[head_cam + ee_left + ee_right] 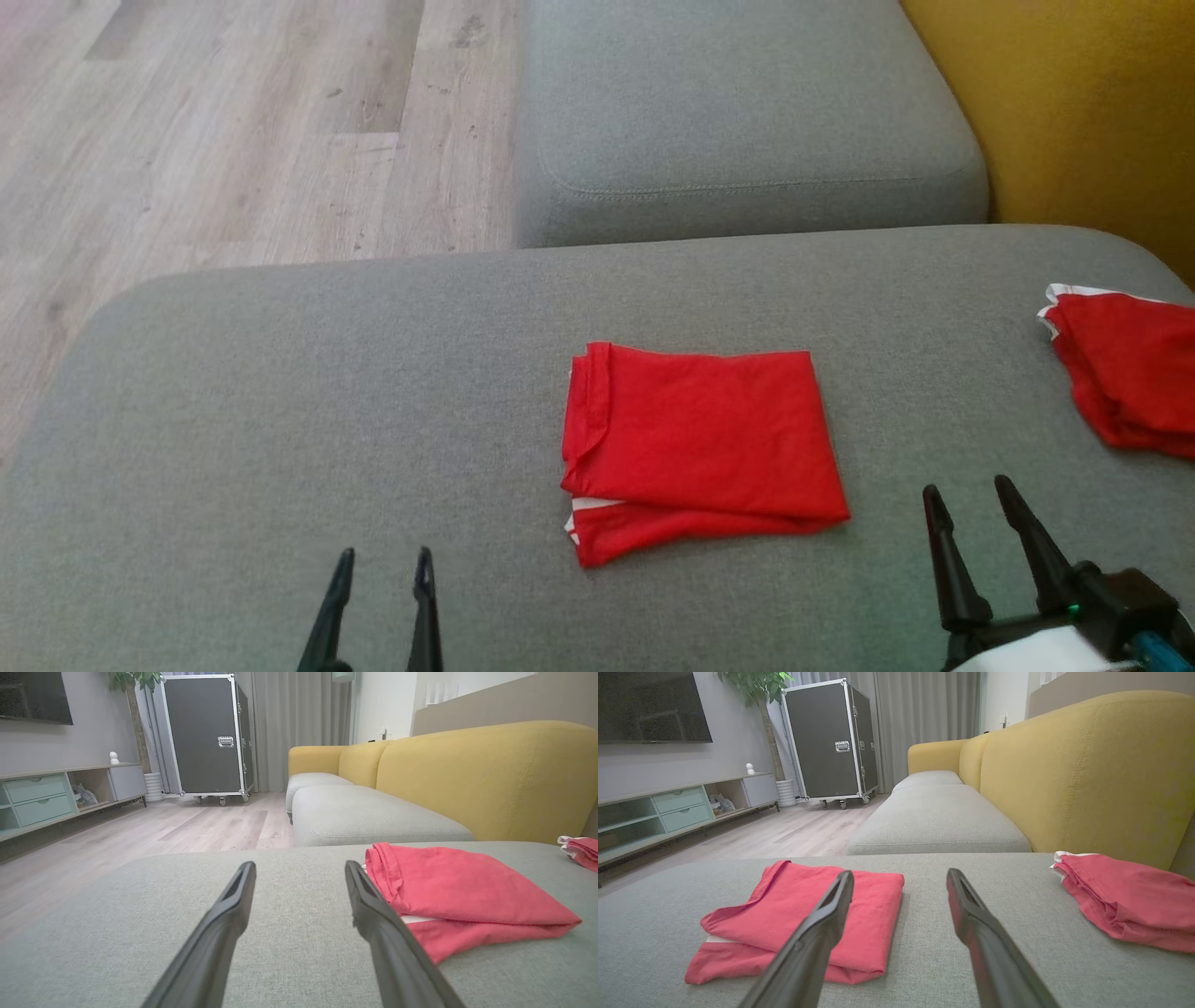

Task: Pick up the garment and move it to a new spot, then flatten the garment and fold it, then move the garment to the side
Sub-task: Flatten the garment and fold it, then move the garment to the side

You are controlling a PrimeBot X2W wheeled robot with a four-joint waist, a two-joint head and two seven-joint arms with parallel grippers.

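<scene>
Left gripper: jaws apart, holding nothing. It sits to the near left of the folded red garment, apart from the fabric.

Right gripper: jaws apart, holding nothing. It sits just off the garment's near right corner, not touching it.

The garment lies flat on the grey seat cushion, folded into a rectangle. A lower layer and a white strip protrude at its near left corner.

A second red garment, also folded, lies well to the right of the first one. The yellow backrest stands beyond and to the right. Another grey cushion lies beyond the folded garment, and the wood floor beyond and to the left.
</scene>
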